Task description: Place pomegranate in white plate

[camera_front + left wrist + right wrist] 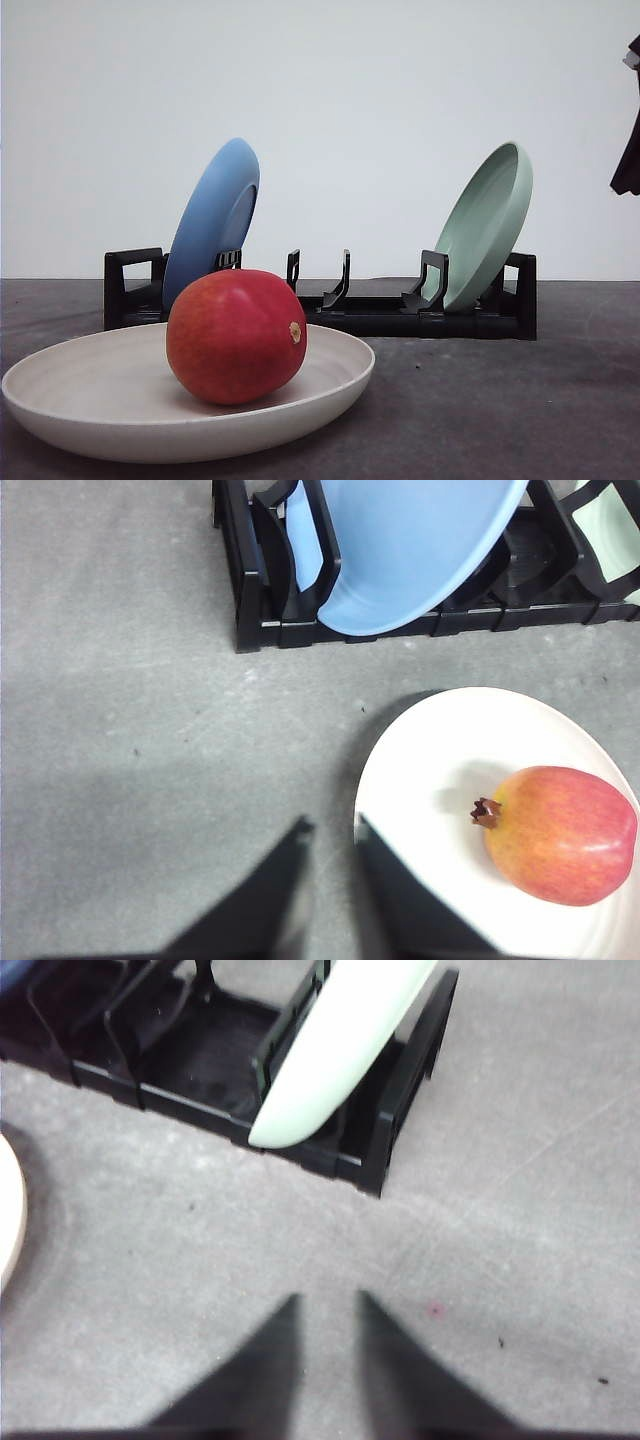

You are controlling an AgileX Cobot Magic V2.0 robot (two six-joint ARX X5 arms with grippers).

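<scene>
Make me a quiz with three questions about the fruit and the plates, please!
1. Where is the pomegranate?
A. in the white plate
B. in the rack
C. on the bare table

2. How many plates stand in the rack?
A. one
B. two
C. four

3. What is the left gripper doing?
A. squeezing the fruit
B. lifting the blue plate
C. holding nothing

Answers:
1. A, the fruit rests inside the white plate's rim in the front view.
2. B, the blue plate and the green plate lean in the rack.
3. C, its fingers have only a small gap with nothing between them, and sit apart from the fruit.
</scene>
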